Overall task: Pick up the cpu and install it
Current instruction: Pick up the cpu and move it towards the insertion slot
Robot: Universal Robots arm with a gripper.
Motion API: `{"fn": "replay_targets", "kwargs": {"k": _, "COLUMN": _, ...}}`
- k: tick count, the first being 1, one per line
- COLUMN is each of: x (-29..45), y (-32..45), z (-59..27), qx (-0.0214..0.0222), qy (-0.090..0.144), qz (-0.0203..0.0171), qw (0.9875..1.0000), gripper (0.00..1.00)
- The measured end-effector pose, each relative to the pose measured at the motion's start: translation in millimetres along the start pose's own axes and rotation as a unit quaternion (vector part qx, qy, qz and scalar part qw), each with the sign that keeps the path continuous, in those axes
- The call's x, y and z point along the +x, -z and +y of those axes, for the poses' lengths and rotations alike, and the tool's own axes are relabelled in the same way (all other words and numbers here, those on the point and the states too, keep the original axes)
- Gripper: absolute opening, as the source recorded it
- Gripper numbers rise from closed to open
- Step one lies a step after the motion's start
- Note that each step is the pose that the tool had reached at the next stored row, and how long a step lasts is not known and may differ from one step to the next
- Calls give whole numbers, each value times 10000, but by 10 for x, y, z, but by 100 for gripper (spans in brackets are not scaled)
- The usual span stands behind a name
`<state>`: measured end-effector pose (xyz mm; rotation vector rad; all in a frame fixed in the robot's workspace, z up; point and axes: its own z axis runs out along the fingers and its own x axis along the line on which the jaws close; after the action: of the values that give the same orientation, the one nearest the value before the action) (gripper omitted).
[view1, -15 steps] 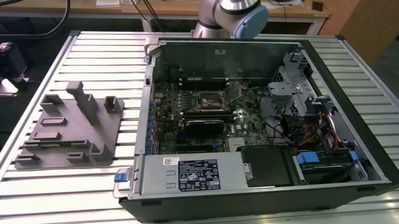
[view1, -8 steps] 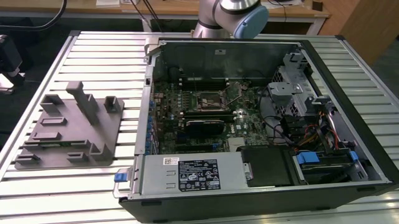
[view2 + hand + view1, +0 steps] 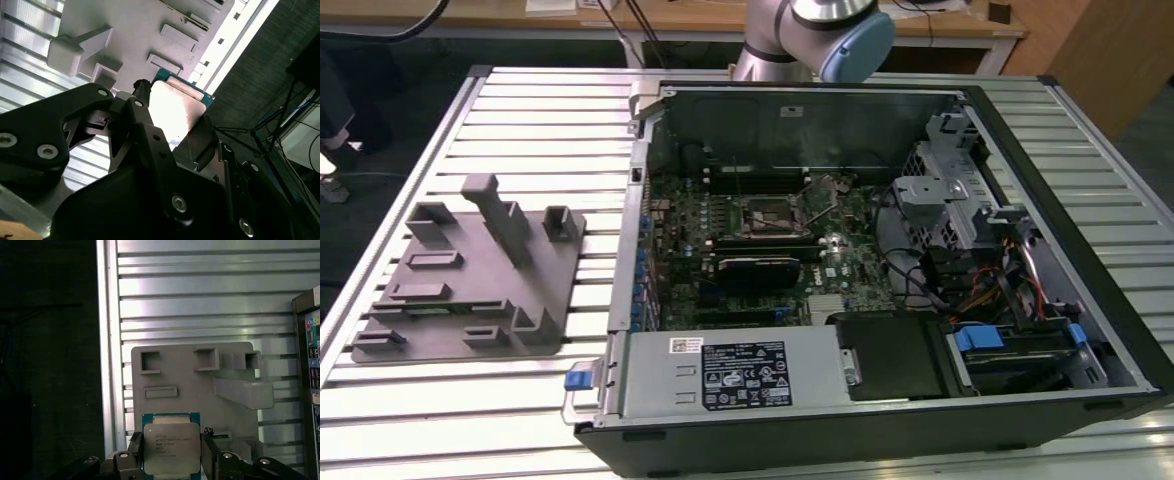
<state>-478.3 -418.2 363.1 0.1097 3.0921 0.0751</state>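
The cpu (image 3: 171, 447) (image 3: 175, 112), a flat square chip with a silvery top and a thin greenish rim, sits between my gripper's black fingers (image 3: 209, 450) (image 3: 142, 115). My gripper (image 3: 171, 452) (image 3: 172, 125) is shut on it by two opposite edges and holds it above the grey fixture (image 3: 195, 385) (image 3: 135, 30). In the exterior view the dark square socket (image 3: 771, 213) with its metal frame lies on the motherboard inside the open computer case (image 3: 1067, 250). The arm's silver and blue joint (image 3: 821, 35) rises behind the case.
The grey fixture (image 3: 467, 270), with upright posts and pockets, lies on the slatted metal table (image 3: 520, 120) at the exterior view's left. Inside the case are a power supply (image 3: 734, 375), drive cages (image 3: 947, 190) and cable bundles (image 3: 974, 290). The table edge (image 3: 102, 340) borders dark floor.
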Motion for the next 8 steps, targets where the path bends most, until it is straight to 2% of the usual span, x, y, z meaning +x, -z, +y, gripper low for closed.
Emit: {"fn": "replay_targets", "kwargs": {"k": 8, "x": -7, "y": 163, "z": 9, "qx": 0, "qy": 0, "qz": 0, "qw": 10000, "gripper": 55}}
